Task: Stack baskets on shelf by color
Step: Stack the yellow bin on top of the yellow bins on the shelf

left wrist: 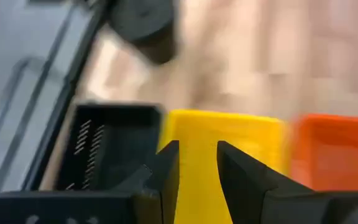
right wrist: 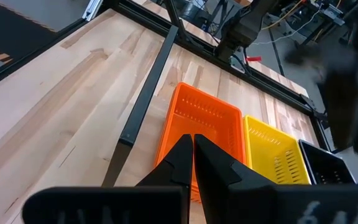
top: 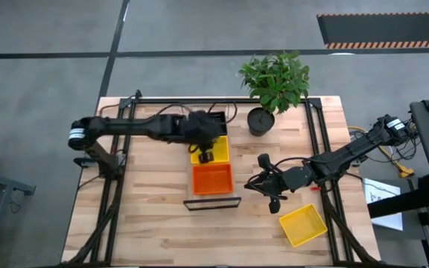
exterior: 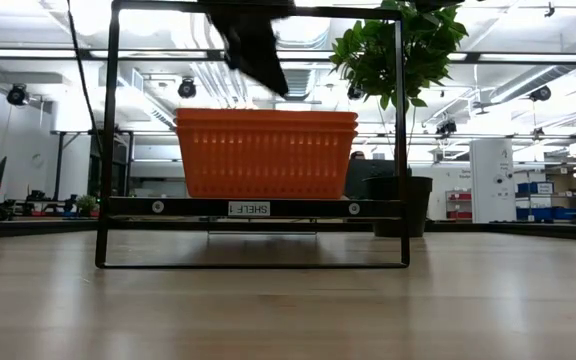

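The orange basket (top: 212,179) is bright orange all over, with rows of small slots forming a mesh pattern in its walls. Beside it, a yellow basket (top: 219,150) has the same slotted mesh in vivid yellow, and another yellow basket (top: 302,224) matches it in colour. The black basket (right wrist: 327,168) is black, its slots showing pale. The shelf (exterior: 253,208) has a thin black frame and a small white label with dark lettering. The counter (top: 155,223) is light wood in pale plank strips. The plant (top: 275,78) has green leaves above a black pot (top: 260,120). Both arms are dark, and the left gripper (left wrist: 194,171) and right gripper (right wrist: 192,160) are black.
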